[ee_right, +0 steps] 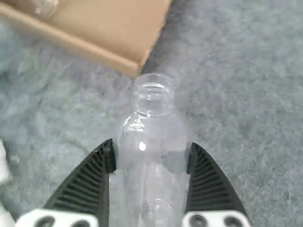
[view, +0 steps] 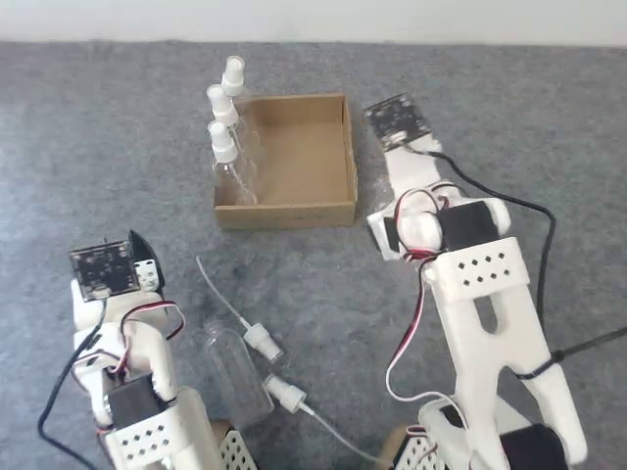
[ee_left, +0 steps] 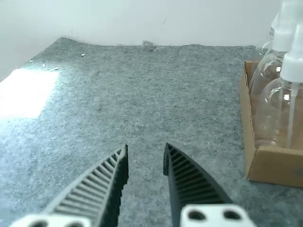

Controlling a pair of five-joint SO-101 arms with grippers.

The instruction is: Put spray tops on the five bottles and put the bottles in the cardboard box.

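Note:
Three clear bottles with white spray tops (view: 225, 137) stand along the left inside wall of the cardboard box (view: 304, 211). A bare bottle (view: 236, 372) lies on the grey mat beside two loose spray tops (view: 263, 341) (view: 287, 394) with long tubes. My right gripper (ee_right: 151, 145) is shut on another clear topless bottle (ee_right: 152, 101), its mouth pointing toward the box's corner (ee_right: 135, 66). My left gripper (ee_left: 146, 149) is open well above the mat, well left of the box (ee_left: 265, 161) and its capped bottles (ee_left: 279, 94); in the high view the left gripper (view: 140, 255) is at lower left.
The right arm (view: 470, 264) stretches over the mat just right of the box, with cables (view: 529, 211) trailing off it. Grey mat (view: 118, 127) lies open left of the box. A white wall (ee_left: 142, 19) borders the mat's far edge.

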